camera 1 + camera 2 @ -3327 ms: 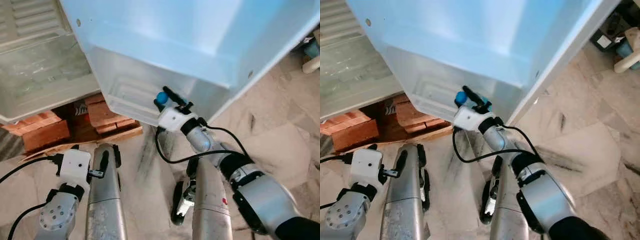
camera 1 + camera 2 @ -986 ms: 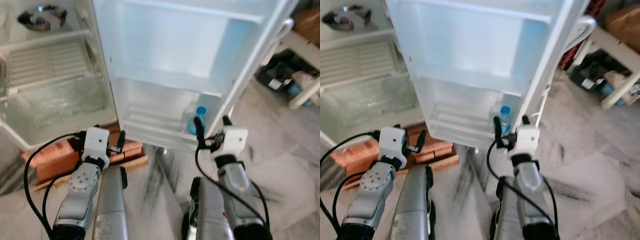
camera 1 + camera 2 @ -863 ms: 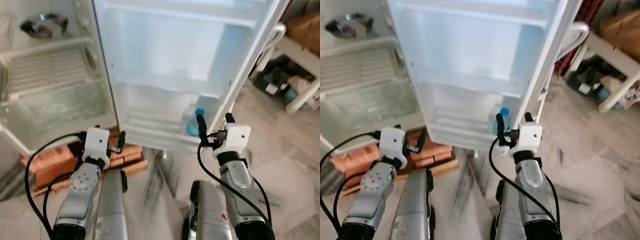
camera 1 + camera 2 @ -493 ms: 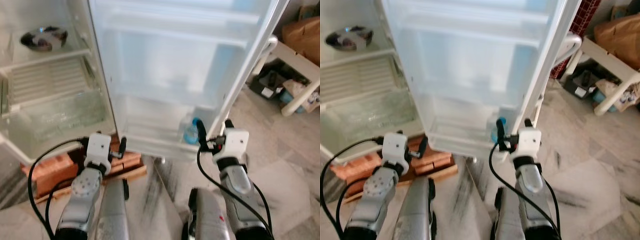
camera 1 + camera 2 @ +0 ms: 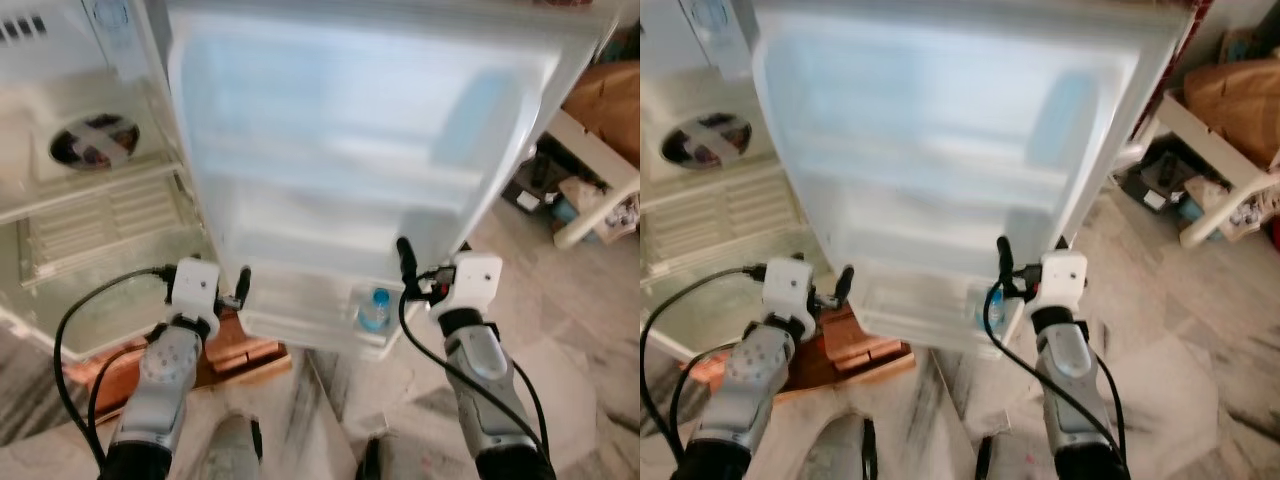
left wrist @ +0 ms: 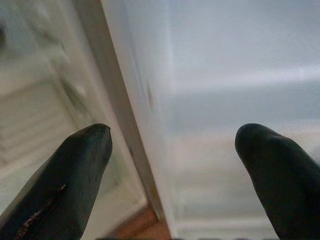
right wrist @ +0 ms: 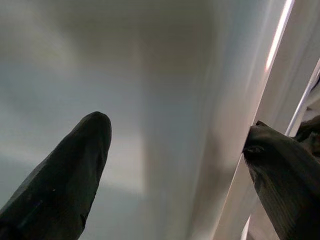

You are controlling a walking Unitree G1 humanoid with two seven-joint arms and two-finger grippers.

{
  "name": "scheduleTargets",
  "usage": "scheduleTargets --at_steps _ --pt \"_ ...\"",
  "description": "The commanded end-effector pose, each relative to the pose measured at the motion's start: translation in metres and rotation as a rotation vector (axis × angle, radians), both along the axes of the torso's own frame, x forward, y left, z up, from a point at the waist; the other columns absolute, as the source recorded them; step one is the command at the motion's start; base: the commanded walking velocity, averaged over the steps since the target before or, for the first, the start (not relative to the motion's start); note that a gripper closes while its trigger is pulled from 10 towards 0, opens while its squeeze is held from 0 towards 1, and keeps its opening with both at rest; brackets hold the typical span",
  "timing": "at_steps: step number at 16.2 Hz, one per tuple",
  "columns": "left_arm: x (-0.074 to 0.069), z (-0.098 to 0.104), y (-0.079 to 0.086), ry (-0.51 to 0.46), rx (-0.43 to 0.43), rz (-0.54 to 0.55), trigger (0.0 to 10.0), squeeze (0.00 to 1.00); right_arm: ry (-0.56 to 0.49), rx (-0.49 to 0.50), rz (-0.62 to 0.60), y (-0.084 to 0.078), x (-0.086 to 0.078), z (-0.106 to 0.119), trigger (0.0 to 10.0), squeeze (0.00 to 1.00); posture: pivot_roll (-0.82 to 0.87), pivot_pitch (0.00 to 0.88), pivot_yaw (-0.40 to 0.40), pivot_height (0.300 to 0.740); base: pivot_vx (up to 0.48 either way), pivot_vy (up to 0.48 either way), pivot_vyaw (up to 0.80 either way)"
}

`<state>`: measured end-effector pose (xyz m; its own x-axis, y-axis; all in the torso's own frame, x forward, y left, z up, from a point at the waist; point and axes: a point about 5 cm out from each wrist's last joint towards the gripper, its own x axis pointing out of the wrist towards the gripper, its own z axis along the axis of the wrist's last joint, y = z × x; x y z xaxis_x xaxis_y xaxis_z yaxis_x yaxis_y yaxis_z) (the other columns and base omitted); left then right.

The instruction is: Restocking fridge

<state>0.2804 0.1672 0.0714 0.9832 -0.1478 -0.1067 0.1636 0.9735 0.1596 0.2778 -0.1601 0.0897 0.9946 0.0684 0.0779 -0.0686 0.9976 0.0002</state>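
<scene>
Fridge door hangs open, water bottle (blue cap) standing in its lowest door shelf. Right gripper raised by the door's outer edge, jaws spread, holding nothing. Left gripper up near the hinge side, jaws spread too. Covered bowl on an inner shelf.

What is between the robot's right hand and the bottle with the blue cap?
Only the clear front wall of the bottom door shelf. The water bottle stands inside that shelf, low in the open fridge door. The right gripper, fingers open, is above and just beside it, so it could reach in from the top.
</scene>
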Motion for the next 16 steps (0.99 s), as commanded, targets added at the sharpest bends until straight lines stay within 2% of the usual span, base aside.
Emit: scheduleTargets --at_steps 1,4,6,9,11,16 --pt "-0.003 -0.008 0.004 0.036 0.017 0.003 10.0 0.00 0.021 -0.005 -0.018 -0.006 -0.001 -0.003 10.0 0.00 0.04 0.037 -0.036 0.740 0.000 0.000 0.00" --pt "-0.007 -0.011 0.005 0.046 0.008 -0.007 10.0 0.00 0.023 -0.017 -0.023 -0.011 -0.005 -0.003 10.0 0.00 0.03 0.040 -0.041 0.740 0.000 0.000 0.00" --pt "-0.010 -0.016 -0.002 0.060 0.014 -0.015 10.0 0.00 0.048 0.002 -0.051 -0.022 -0.015 -0.010 10.0 0.00 0.03 0.042 -0.041 0.740 0.000 0.000 0.00" --pt "-0.010 -0.018 -0.006 0.069 0.006 -0.016 10.0 0.00 0.196 0.067 -0.096 -0.029 -0.025 -0.033 10.0 0.00 0.03 0.041 -0.049 0.740 0.000 0.000 0.00" --pt "-0.010 -0.019 -0.007 0.071 0.006 -0.016 10.0 0.00 0.192 0.125 -0.081 -0.027 -0.027 -0.032 10.0 0.00 0.03 0.043 -0.048 0.740 -0.139 0.000 0.00" --pt "-0.010 -0.019 -0.007 0.073 0.010 -0.017 10.0 0.00 0.191 0.127 -0.076 -0.023 -0.023 -0.027 10.0 0.00 0.03 0.051 -0.049 0.740 -0.324 0.000 0.00"
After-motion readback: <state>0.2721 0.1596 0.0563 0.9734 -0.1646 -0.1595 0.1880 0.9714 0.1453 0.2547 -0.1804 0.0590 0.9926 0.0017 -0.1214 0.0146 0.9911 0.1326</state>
